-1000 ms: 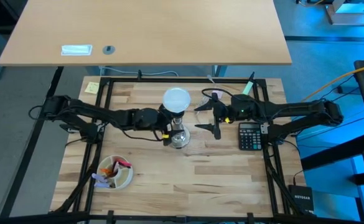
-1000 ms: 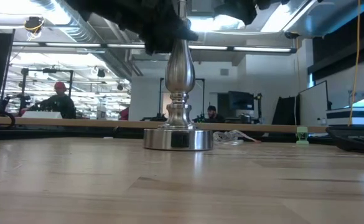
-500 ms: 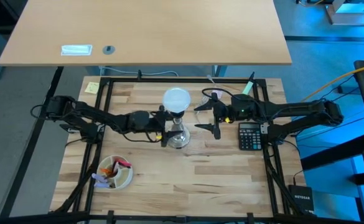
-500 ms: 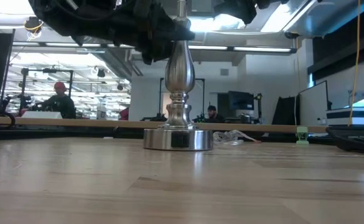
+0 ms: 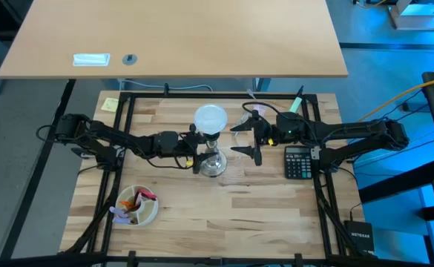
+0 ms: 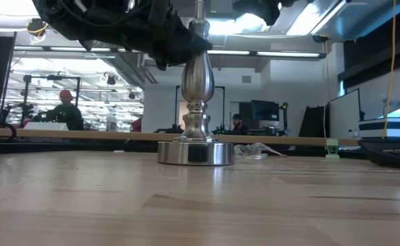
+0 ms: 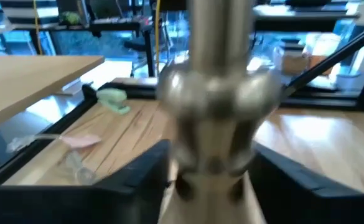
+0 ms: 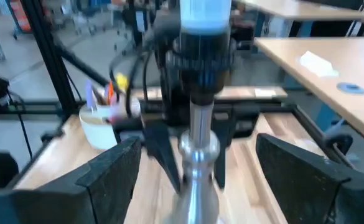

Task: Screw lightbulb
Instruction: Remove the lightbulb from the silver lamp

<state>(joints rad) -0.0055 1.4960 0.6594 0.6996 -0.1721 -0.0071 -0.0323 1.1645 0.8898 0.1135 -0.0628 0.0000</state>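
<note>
The white frosted lightbulb (image 5: 210, 119) sits base-down in the black socket (image 8: 203, 62) on top of the silvery stand (image 6: 197, 102), which rests by its round foot (image 6: 195, 152) on the wooden table. My left gripper (image 5: 196, 150) is open at the stand's left, and its fingers stand on either side of the stem (image 7: 216, 124). My right gripper (image 5: 243, 140) is open and empty a little to the right of the stand. It faces the socket and the bulb (image 8: 203, 12). My left gripper comes level from the table's left, with one finger (image 7: 141, 177) on each side of the stand's stem below its bulge (image 7: 219, 93). I cannot tell whether the fingers touch the stem. The stand stays upright on the table.
A black calculator (image 5: 300, 162) lies right of my right gripper. A white bowl (image 5: 137, 205) with small items stands near the left front. Clear plastic wrap (image 5: 255, 115) and a green item (image 5: 297, 104) lie at the far edge. A yellow note (image 5: 110, 104) is at the far left.
My left gripper has closed a little at the stem of the stand. The stand and bulb have stayed upright in place.
</note>
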